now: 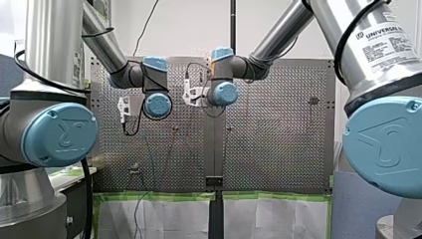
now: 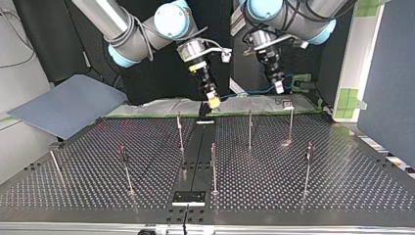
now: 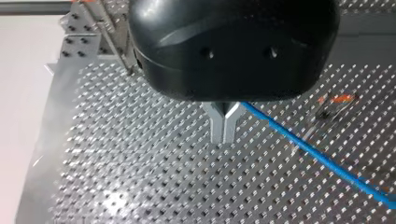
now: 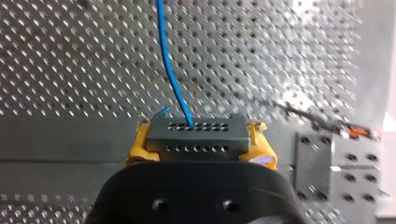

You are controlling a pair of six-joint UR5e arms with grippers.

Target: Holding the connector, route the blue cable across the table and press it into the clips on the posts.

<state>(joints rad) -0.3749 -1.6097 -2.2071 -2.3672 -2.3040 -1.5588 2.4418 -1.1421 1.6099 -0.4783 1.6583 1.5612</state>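
Right gripper (image 4: 201,138): yellow pads clamp the connector (image 4: 196,148).
Left gripper (image 3: 225,128): fingers closed, apparently pinching the cable (image 3: 308,147).
Done: cable held, upper middle of the top view.
Left: posts (image 2: 249,129) look bare; all the routing remains.

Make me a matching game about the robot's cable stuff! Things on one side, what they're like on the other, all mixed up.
Things:
1. blue cable
2. right gripper
3. left gripper
4. posts

What they're like:
a. stand upright on the table
b. has yellow pads
c. has metal fingers
d. comes out of the connector

Pairs: 1-d, 2-b, 3-c, 4-a
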